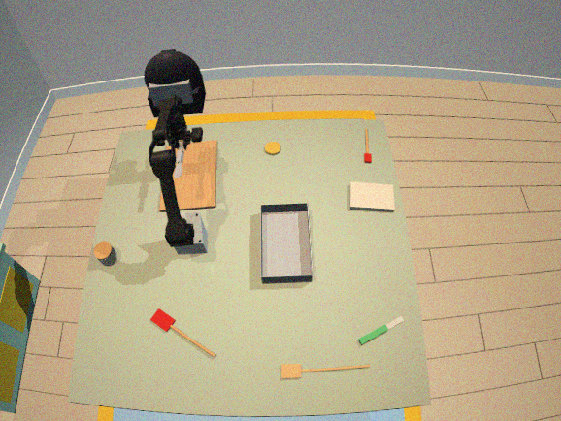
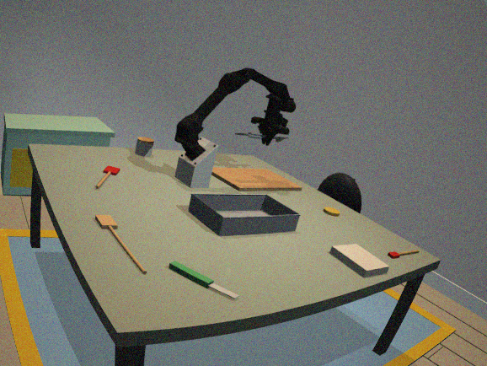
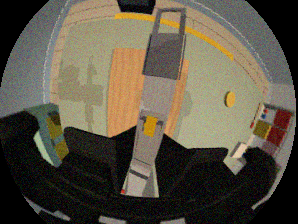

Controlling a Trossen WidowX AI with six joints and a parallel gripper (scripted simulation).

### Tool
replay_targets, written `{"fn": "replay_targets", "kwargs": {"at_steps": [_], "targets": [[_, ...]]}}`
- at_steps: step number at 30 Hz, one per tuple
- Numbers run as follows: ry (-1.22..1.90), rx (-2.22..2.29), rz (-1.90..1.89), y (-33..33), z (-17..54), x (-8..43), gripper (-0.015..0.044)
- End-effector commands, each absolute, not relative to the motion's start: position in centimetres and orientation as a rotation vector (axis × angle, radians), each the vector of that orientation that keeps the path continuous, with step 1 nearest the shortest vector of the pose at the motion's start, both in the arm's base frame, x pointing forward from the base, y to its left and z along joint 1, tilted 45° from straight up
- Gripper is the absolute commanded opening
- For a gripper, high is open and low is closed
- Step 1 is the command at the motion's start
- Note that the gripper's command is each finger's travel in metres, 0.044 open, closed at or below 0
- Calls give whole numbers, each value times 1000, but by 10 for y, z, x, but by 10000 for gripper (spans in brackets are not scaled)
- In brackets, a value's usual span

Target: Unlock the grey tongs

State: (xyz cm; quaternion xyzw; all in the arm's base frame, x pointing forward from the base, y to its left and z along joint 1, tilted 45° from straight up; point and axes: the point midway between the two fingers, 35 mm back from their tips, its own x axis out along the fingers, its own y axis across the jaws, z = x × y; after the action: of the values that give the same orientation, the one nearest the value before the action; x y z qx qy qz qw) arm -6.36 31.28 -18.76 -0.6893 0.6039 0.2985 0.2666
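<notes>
High above the wooden board [image 2: 254, 178], well clear of its surface, the gripper [image 2: 270, 136] carries the grey tongs [image 2: 253, 135]; its fingers are closed nearly together and clamped on the tongs close to the hinge end, with the arms running out ahead of the hand and lying roughly level in the exterior view; in the wrist view the tongs [image 3: 154, 96] stretch straight forward from the jaws, the board [image 3: 127, 92] below and ahead of them. Whether the tongs are sprung open I cannot tell. To do this step well, I judge the hand should stay over the board's middle and come down slowly, keeping the tongs flat so both arms meet the wood together; the grip should hold until they rest. The roasting tin [image 2: 244, 212] sits to the right of the hand in the top view, with no tongs across it.
</notes>
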Motion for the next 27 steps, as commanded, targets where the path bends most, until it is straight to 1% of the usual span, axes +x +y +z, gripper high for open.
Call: {"fn": "replay_targets", "kwargs": {"at_steps": [1, 8, 27], "targets": [[1640, -1878, 822, 308, -190, -70, -150], [1616, -1854, 852, 310, -193, -70, -150], [1427, -1657, 1061, 320, -209, -72, -150]]}}
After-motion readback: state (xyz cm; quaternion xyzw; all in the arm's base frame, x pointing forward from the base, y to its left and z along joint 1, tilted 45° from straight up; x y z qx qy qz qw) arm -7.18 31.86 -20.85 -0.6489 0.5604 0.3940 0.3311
